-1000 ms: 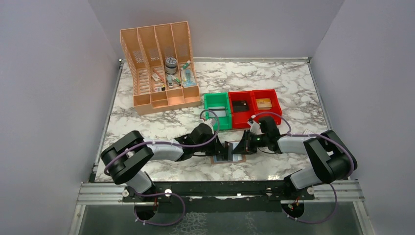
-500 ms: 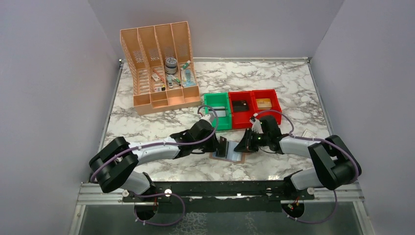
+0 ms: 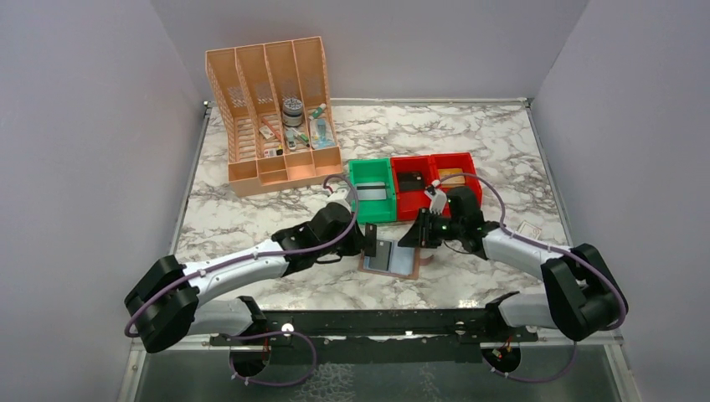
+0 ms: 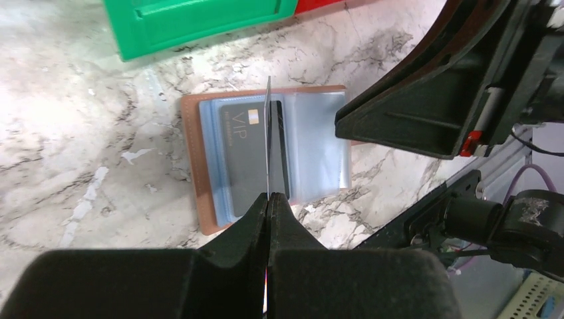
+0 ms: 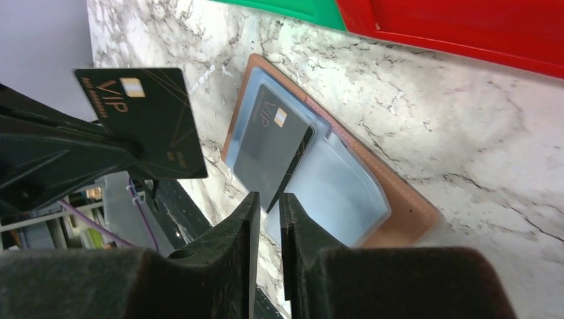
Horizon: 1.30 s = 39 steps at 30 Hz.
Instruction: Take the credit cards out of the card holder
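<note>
Lying open and flat on the desk (image 3: 251, 222), close in front of the two arms, the holder (image 4: 316, 143) shows its pale pockets, and a second card (image 4: 243, 149) sits tucked in one of them. One card (image 5: 143, 119) is already out. The left pincer (image 4: 268, 199) is clenched on its lower edge and holds it upright above the holder, clear of the pockets. The right pincer (image 5: 267, 199) hovers just beside the holder, jaws a narrow crack apart, nothing between them.

From where I stand, the pinch on that thin edge looks slight, so a quick swing could let the card pivot or slip. Nothing visibly pins the holder either. A tug on the second card might drag the whole thing across the desk instead of freeing the card. The arms are also crowded together over one small spot and could knock each other.

The desk is white marble-look with grey veins and seems slick. A green bin (image 3: 352, 180) and red bins (image 3: 456, 158) stand just behind the holder, and a peach organizer (image 3: 268, 84) sits far left. Plain grey walls close in three sides.
</note>
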{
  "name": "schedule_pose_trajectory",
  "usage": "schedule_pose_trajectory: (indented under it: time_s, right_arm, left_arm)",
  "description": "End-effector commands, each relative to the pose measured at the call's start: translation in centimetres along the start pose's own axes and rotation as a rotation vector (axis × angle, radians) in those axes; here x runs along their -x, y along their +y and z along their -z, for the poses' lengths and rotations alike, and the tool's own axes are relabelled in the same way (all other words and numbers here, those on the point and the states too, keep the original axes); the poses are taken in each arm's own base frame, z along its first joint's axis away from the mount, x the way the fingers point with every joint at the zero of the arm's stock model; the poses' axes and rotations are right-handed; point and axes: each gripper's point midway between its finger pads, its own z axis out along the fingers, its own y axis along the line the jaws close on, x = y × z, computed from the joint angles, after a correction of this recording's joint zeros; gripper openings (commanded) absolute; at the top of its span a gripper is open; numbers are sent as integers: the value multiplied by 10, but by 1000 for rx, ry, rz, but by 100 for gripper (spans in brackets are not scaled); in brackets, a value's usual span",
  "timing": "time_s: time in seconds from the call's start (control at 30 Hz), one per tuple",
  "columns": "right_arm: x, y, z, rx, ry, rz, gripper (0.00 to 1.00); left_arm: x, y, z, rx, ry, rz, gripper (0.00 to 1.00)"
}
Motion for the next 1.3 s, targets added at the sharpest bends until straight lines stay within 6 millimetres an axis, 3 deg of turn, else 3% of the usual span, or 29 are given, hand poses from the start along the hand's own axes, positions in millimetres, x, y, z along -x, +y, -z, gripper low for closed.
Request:
schedule_pose_trajectory:
  time_s: [0.0, 0.13, 0.27, 0.47, 0.57, 0.73, 0.83, 0.97, 1.13, 1.27]
  right_arm:
    - [3, 18, -12, 49, 37, 88, 19]
    - [-1, 19, -23, 10, 52, 131, 20]
    - [-21, 13, -38, 26, 137, 144, 21]
    - [-37, -26, -37, -134, 167, 105, 21]
    - [-27, -23, -31, -156, 129, 147, 23]
    - [3, 2, -20, -126, 31, 218, 28]
    - [21, 18, -10, -104, -57, 267, 46]
    - [47, 23, 9, -160, -204, 301, 60]
    - [74, 18, 35, -244, -368, 273, 64]
    - [81, 35, 51, -32, -382, 228, 64]
  left_arm:
    - [19, 7, 14, 53, -88, -13, 0]
    - [27, 11, 23, 64, -136, -4, 0]
    - [32, 13, 29, 68, -173, 3, 0]
    - [34, 11, 31, 58, -176, -18, 0]
    - [33, 10, 31, 52, -174, -29, 0]
    - [34, 2, 28, 10, -164, -46, 0]
    - [36, 7, 26, 3, -148, -1, 0]
    - [39, 8, 29, -82, -149, 53, 0]
    - [45, -3, 37, -211, -167, 70, 0]
    - [48, -19, 43, -324, -170, 80, 0]
